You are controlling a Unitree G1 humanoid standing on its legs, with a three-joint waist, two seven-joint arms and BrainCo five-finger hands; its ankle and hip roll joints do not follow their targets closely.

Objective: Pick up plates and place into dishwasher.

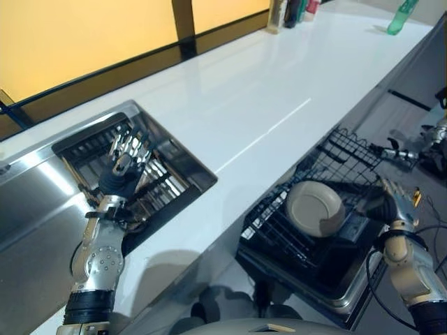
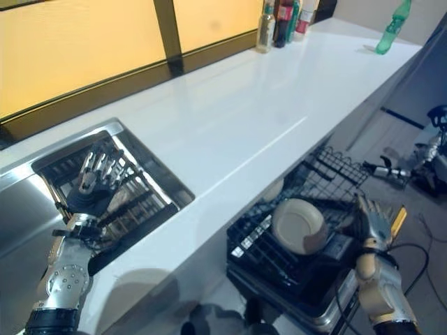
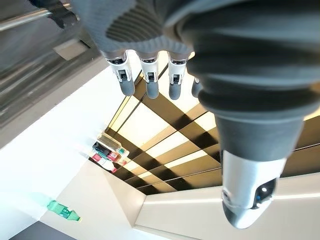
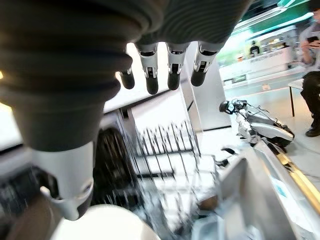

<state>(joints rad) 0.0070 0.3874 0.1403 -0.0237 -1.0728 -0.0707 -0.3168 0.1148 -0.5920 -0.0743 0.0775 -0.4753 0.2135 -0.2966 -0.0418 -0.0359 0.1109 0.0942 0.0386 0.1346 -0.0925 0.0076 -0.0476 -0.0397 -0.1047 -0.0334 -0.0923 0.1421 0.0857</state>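
Observation:
A beige round plate (image 1: 314, 208) lies in the black wire dishwasher rack (image 1: 274, 225), pulled out below the counter's front edge. My right hand (image 1: 397, 202) hovers just right of the plate, apart from it, open with straight fingers (image 4: 170, 70). The plate's pale rim (image 4: 100, 225) shows below that hand in the right wrist view. My left hand (image 1: 124, 162) is raised over the dark rack (image 1: 164, 183) in the steel sink (image 1: 35, 202), open, its fingers (image 3: 147, 80) pointing upward and holding nothing. I cannot make out plates in the sink rack.
The white counter (image 1: 244, 105) runs between sink and dishwasher. A green bottle (image 1: 401, 17) and a few bottles (image 1: 293, 10) stand at its far end. Robot equipment (image 1: 412, 153) lies on the floor past the dishwasher rack. A person (image 4: 312, 75) sits farther off.

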